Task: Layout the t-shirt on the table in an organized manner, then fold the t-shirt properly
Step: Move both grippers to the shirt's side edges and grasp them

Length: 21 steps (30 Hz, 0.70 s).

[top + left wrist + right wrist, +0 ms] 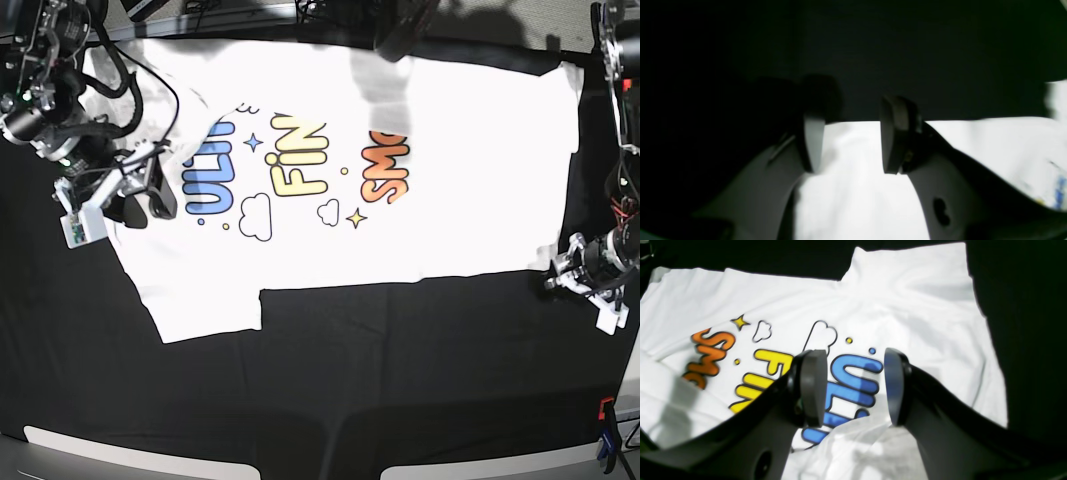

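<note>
A: How do the arms stand?

B: The right gripper [853, 386] hangs high over the collar end of the t-shirt [380, 150], its jaws parted with nothing between them; in the base view it sits at that picture's left [140, 200]. The left gripper [851, 140] is at the shirt's hem end, on the base view's right [575, 270], jaws likewise apart and empty.

A: And where does the shirt lie?

B: Spread print-up across the far half of the table [400, 370], one sleeve reaching toward the near side. The blue "ULTRA" [853, 390] shows right under the right gripper's gap, with yellow "FINE" [763, 376] and orange "SMOL" [708, 355] beside it.

A: And on the left?

B: White cloth [857, 186] lies beneath its fingers [895, 133], and the cloth's edge meets the black table covering [940, 66] just past the fingertips. A red and blue clamp [604, 440] sits at the table's near corner.
</note>
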Motion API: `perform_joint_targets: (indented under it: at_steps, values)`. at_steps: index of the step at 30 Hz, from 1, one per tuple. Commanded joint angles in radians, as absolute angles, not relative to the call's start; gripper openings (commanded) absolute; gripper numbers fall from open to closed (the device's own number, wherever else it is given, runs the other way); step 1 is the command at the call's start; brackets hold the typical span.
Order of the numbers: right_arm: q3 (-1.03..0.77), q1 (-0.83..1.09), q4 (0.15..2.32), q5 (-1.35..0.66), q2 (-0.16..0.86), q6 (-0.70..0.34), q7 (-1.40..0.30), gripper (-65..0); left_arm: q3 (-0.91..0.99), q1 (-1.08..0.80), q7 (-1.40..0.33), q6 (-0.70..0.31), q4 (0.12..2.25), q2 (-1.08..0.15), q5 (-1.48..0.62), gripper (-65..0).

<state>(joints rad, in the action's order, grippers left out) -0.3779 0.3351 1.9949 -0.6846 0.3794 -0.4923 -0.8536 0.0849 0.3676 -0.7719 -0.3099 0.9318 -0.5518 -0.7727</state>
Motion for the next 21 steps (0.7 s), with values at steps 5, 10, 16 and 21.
perform_joint_targets:
  at_steps: [5,10,16,21]
  values:
    - [-0.408,0.327,1.953,-0.826,0.391,-0.535,-0.899,-38.1,0.093,0.419,-0.742,-0.314,0.878,-0.575,-0.733,-39.8]
    - [-0.408,0.281,1.85,-0.957,0.391,-0.596,-0.971,-38.1,0.093,0.418,-0.766,-0.315,0.878,-0.574,-0.733,-39.8]
    - [-0.408,0.087,1.679,-1.114,0.391,-0.596,-1.162,-38.1,0.093,0.418,-0.788,-0.315,0.878,-0.574,-0.727,-39.8]
    - [-0.408,-0.086,1.468,-1.327,0.393,-0.596,-1.396,-38.1,0.093,0.418,-0.762,-0.315,0.878,-0.574,-0.64,-39.8]
